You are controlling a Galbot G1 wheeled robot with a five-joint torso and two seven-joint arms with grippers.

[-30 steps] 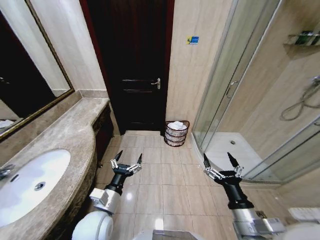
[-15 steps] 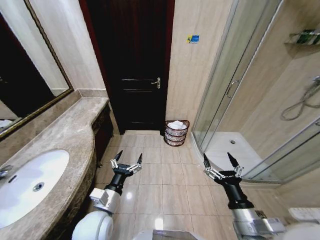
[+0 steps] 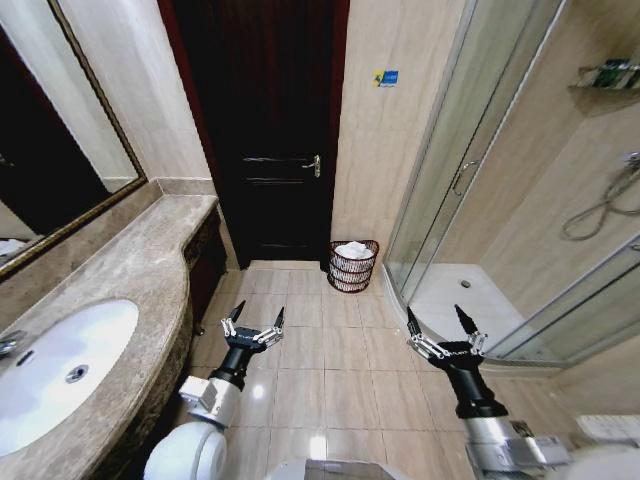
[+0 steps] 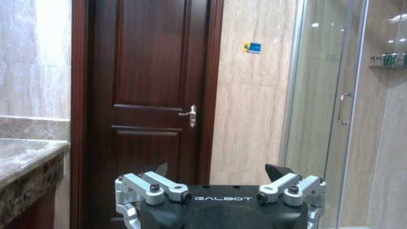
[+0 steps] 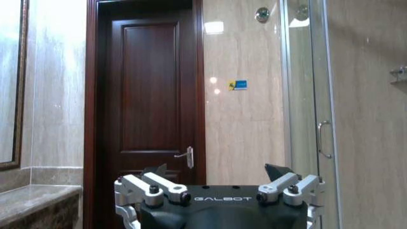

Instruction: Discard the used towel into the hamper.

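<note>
Small round dark red-brown open-bar hamper [image 3: 354, 265] is sitting on the floor by the dark wooden door [image 3: 262, 130], white towel [image 3: 352, 250] already lying inside. Left pincer [image 3: 253, 322] and right pincer [image 3: 440, 327] are both hanging low, spread apart and gripping nothing, well short of it; likely parked since the drop looks done.

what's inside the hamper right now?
White cloth, likely a towel, bunched at the top of the hamper. Whatever lies beneath it is covered. Both end effectors, left and right, are open, empty.

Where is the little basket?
In the head view the hamper stands on the floor against the far wall, between the dark door and the glass shower, white towel inside.
</note>
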